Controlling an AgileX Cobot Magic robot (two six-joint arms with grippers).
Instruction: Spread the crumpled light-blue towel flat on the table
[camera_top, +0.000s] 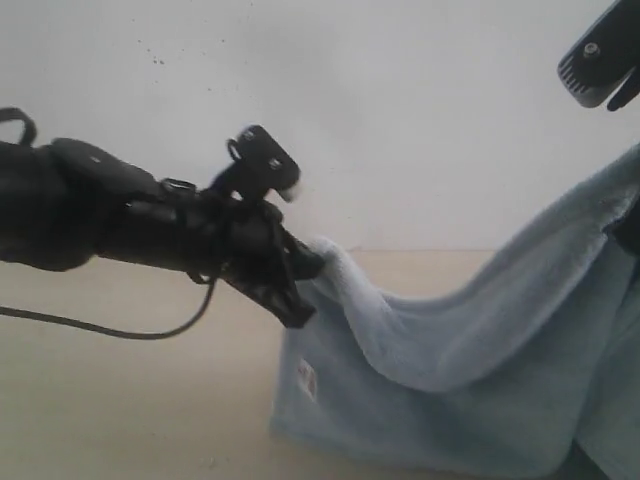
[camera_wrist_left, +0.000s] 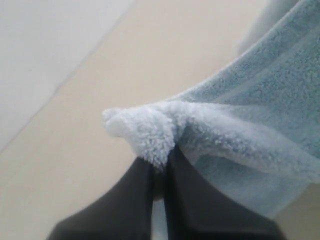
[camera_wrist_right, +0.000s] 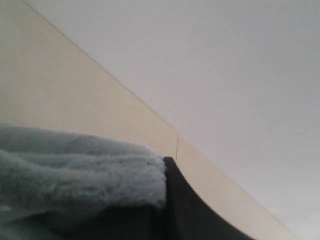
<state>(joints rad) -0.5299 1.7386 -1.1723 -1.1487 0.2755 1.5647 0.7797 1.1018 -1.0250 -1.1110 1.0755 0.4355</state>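
While running pale beige from the near edge back to a straight seam, carries everything else as the table (camera_top: 100, 400), broad, smooth and bare on the left of the exterior view. Meets a white wall (camera_top: 400, 100) at that seam, with a few dark specks high up. Holds next the towel (camera_top: 450, 370), light blue and fluffy, not flat: slung between both grippers, high at the right edge of the exterior view, sagging in the middle, rising again to a pinched fold on the left, with the lower part draped down onto the table near the front. Reaches in from the left with a black arm (camera_top: 90, 215), ending in the left gripper (camera_top: 308, 268), clamped tight on that raised fold of terry (fingers pressed together on the cloth in the left wrist view). Shows the right gripper (camera_wrist_right: 167, 190) only in part, closed and gripping the other lifted end, the pile bunched against one dark finger. Trails a thin black cable (camera_top: 120, 328) under the left arm. Bears a small white tag (camera_top: 308, 380) on the towel's hanging left edge.
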